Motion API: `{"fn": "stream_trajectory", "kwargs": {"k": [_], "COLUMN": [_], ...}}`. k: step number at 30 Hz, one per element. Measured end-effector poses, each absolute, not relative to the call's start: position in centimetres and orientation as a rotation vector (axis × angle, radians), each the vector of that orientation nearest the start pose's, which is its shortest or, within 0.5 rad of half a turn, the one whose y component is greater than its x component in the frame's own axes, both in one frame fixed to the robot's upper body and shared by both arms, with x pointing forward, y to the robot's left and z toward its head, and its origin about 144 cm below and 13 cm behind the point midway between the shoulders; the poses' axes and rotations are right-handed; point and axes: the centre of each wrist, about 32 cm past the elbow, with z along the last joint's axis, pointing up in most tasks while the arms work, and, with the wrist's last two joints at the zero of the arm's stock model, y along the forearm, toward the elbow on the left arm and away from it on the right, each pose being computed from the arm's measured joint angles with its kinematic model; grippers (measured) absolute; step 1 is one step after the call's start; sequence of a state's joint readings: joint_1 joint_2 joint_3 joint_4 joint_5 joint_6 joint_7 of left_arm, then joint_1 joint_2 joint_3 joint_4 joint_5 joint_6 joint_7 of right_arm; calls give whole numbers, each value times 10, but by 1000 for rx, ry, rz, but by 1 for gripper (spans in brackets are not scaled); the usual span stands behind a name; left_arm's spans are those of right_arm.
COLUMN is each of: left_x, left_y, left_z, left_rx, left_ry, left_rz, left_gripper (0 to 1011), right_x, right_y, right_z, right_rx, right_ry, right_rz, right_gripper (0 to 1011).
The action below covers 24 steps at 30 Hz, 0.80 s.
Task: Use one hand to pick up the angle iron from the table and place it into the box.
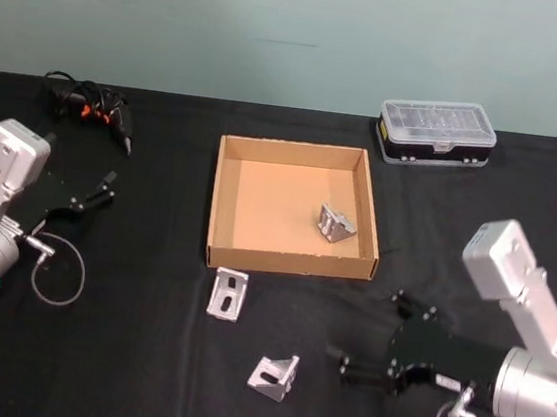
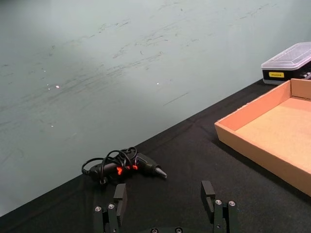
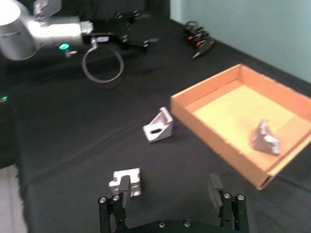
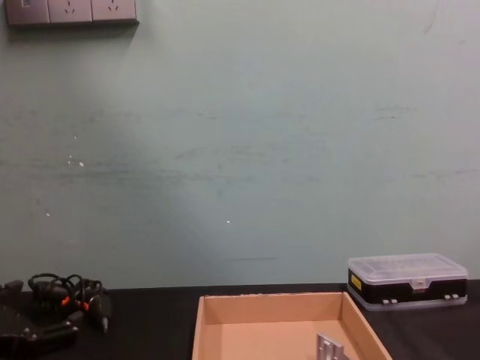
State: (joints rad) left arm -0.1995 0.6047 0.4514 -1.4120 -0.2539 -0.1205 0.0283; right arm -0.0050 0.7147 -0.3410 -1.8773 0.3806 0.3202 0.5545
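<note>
Right claw (image 1: 370,332) spread, angle iron (image 1: 273,376) nearby — untouched

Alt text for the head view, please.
The right hand, open, sits beside the near angle iron; a second angle iron lies before the box, a third angle iron inside. The left hand is parked at left, open.

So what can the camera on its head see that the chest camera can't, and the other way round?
Head view, not chest: two loose angle irons lying on the table in front of the box, and the right gripper, open, beside the nearer one. Chest view, not head: wall sockets high on the wall. Both: the cardboard box, a third angle iron inside it, the clear-lidded plastic case and a corded black tool.
</note>
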Motion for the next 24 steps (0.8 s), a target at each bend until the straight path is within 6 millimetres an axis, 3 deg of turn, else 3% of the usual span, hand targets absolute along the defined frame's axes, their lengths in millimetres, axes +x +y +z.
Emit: {"fn": "stream_trajectory", "kwargs": {"k": [24], "left_x": [489], "left_y": [310], "left_z": [1140], "left_rx": [305], "left_ry": [-285], "left_rz": [1248], "left_gripper": [1000], "right_x": [420], "right_y": [-263], "right_z": [1189], "right_rx": [-491], "right_ry": [72], "right_rz": [-447], "right_gripper": [1004]}}
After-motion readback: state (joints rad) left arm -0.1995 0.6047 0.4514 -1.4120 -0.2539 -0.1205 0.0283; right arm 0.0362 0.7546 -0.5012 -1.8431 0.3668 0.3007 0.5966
